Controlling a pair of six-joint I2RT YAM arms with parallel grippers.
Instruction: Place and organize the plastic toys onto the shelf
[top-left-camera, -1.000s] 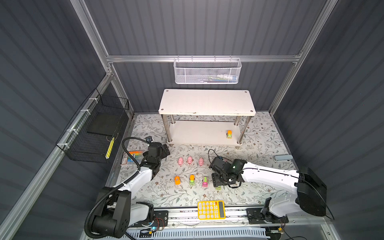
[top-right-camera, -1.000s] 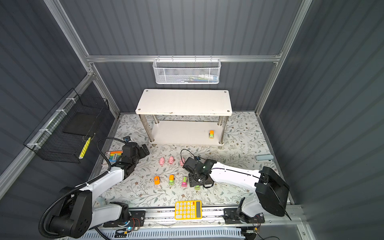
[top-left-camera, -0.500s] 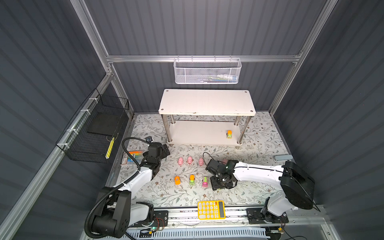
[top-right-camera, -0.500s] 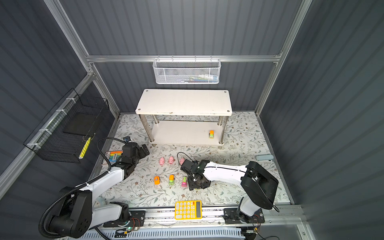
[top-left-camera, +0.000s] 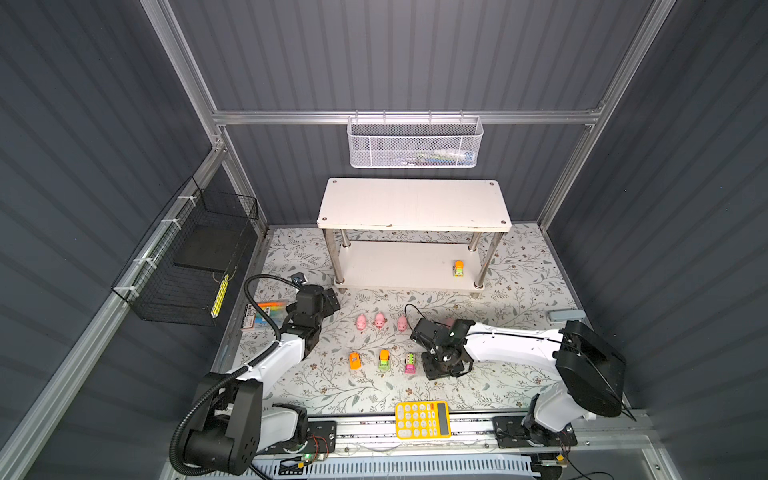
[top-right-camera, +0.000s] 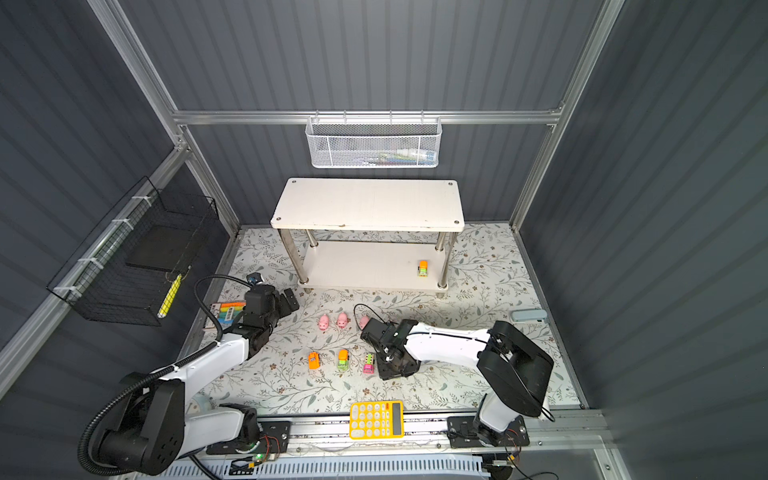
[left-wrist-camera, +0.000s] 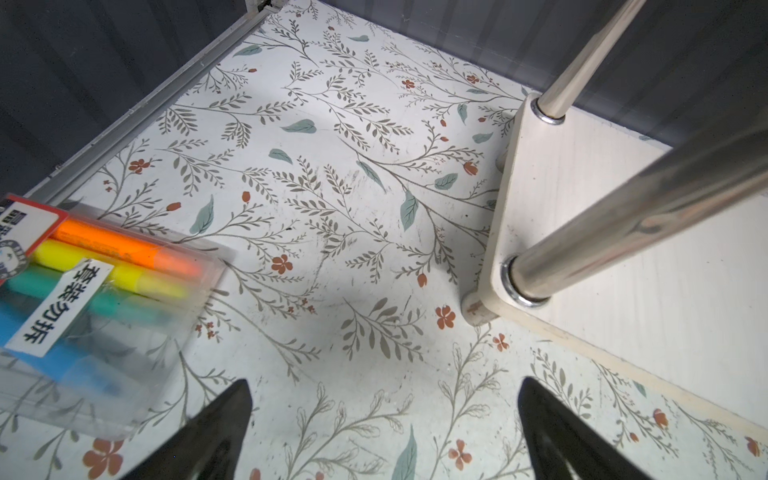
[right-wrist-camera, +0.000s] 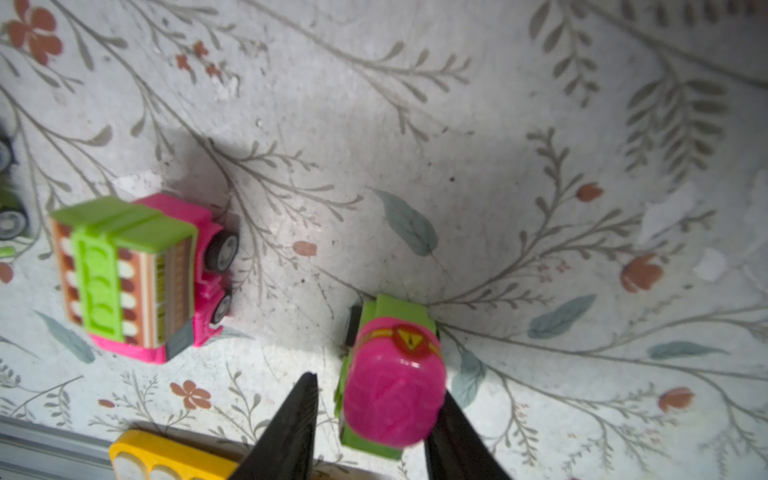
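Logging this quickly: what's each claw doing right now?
Left claw: open, empty.
Right claw: around the pink-domed car; cannot tell if it grips.

The right tool (right-wrist-camera: 376, 388) moved down — its jaws narrowed around the green-and-pink truck (right-wrist-camera: 392, 361).

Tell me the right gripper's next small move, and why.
Probably close the jaws fully. The right gripper straddles the small green plastic toy truck with a pink dome on the floral mat, but one black finger shows a sliver of mat between it and the truck, so the grip looks incomplete. Lifting should wait.
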